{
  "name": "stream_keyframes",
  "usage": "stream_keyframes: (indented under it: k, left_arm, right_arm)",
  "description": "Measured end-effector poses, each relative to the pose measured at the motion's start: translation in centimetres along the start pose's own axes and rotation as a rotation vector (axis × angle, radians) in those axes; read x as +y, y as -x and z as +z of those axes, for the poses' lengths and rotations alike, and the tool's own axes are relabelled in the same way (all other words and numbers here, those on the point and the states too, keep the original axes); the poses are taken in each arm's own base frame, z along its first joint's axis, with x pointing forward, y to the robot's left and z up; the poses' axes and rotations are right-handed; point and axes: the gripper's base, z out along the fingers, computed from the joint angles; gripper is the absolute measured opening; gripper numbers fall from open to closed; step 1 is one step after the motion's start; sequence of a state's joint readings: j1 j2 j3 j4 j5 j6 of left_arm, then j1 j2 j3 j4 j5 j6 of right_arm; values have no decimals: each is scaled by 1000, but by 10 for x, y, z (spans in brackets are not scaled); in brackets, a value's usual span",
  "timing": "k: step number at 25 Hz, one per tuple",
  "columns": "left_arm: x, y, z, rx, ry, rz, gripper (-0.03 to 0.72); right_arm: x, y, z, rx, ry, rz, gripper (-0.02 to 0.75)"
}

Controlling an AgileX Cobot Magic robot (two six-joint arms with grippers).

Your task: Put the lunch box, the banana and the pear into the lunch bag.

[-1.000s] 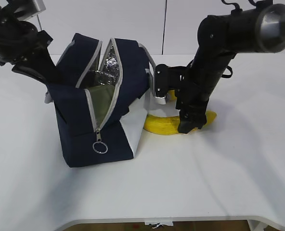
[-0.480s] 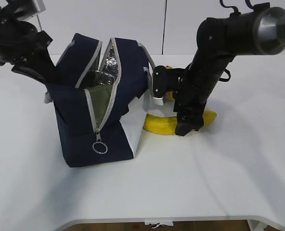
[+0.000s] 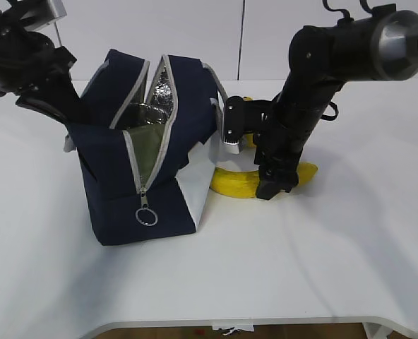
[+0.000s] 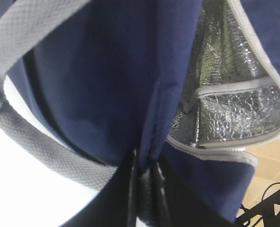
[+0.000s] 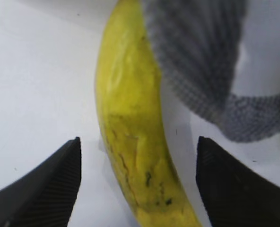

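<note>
The navy lunch bag [image 3: 117,201] stands left of centre with its zipper open and silver lining [image 4: 225,94] showing. A sage-green surface [image 3: 150,150] inside the opening looks like the lunch box lid. My left gripper [image 3: 69,119] is shut on the bag's navy top edge [image 4: 147,172] and holds it open. The banana [image 3: 239,183] lies on the table right of the bag. My right gripper [image 3: 270,188] is open and low over it, with one finger on each side of the banana [image 5: 130,127]. A yellow patch [image 3: 250,140] behind the right arm may be the pear, mostly hidden.
A grey webbing handle [image 5: 201,61] of the bag hangs alongside the banana, and another handle [image 4: 31,137] crosses the left wrist view. The zipper's ring pull [image 3: 147,216] hangs on the bag's front. The white table [image 3: 322,261] extends to the front edge.
My right arm has barely moved and is still low over the banana. The left arm and the bag have not moved.
</note>
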State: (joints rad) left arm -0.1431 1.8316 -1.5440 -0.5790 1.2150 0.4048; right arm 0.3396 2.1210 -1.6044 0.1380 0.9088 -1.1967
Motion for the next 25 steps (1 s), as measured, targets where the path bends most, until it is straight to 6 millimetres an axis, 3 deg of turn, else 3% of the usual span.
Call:
stream_keyframes:
  k: [9,15,25]
  left_arm:
    - [0,0,0,1,2,1,15]
    - [0,0,0,1,2,1,15]
    - [0,0,0,2,4,2,15]
  right_arm:
    - [0,1,0,-15,3,36,566]
    - [0,1,0,-14,4,38,428]
    - [6,1,-1,-9,65,91,281]
